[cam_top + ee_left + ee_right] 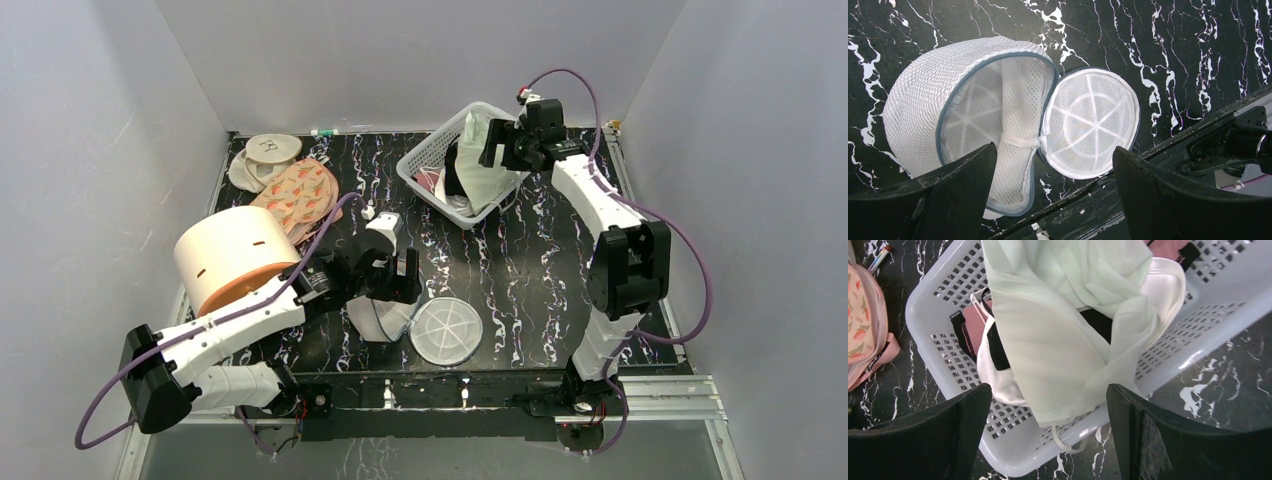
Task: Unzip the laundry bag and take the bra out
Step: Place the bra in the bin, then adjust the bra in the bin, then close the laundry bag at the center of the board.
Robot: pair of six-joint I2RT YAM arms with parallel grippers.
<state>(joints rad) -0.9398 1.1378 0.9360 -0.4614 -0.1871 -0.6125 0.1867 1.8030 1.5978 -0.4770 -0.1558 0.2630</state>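
The laundry bag lies unzipped at the table's front, its two white mesh halves spread apart. In the left wrist view the deep half stands on edge and the flat ribbed half lies beside it; both look empty. My left gripper hovers just above the bag, open, jaws wide and holding nothing. The mint-green bra lies in the white lattice basket, draped over its rim. My right gripper is open above it, not holding it.
The basket also holds a white cloth and pink and black garments. A big cream cylinder with an orange base stands at the left. Peach floral pads and a white round piece lie at the back left.
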